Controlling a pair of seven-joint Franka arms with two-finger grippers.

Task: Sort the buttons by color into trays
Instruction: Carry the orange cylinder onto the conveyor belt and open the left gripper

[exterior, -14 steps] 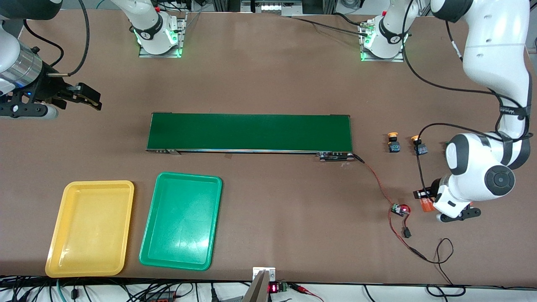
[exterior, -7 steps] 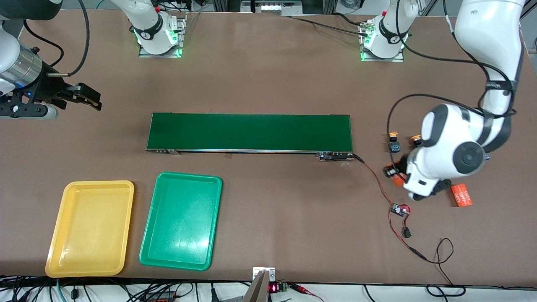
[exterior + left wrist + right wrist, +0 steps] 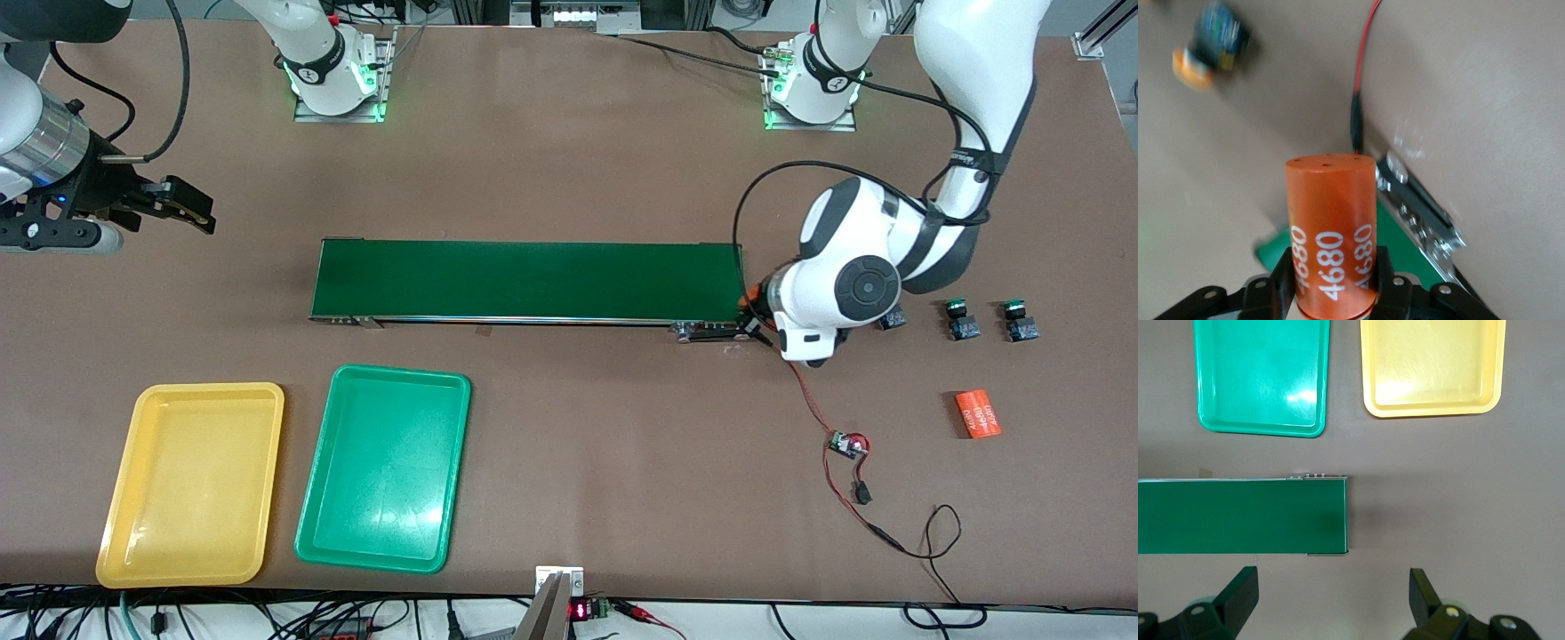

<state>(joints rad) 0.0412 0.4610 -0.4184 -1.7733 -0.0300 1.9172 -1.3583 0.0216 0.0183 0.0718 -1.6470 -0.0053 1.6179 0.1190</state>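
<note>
My left gripper is shut on an orange cylinder with white numerals, held over the left arm's end of the dark-green conveyor belt. Two green-capped buttons stand on the table toward the left arm's end. One yellow-capped button shows in the left wrist view; in the front view only a dark base peeks out from under the arm. The yellow tray and green tray lie side by side nearer the camera than the belt. My right gripper is open and waits at the right arm's end.
A second orange cylinder lies on the table nearer the camera than the green buttons. A red wire runs from the belt's end to a small board. The right wrist view shows the belt and both trays.
My left arm has swung from the left arm's end of the table toward the belt's end, carrying the orange cylinder. The two green buttons are uncovered. The right arm has not moved.
</note>
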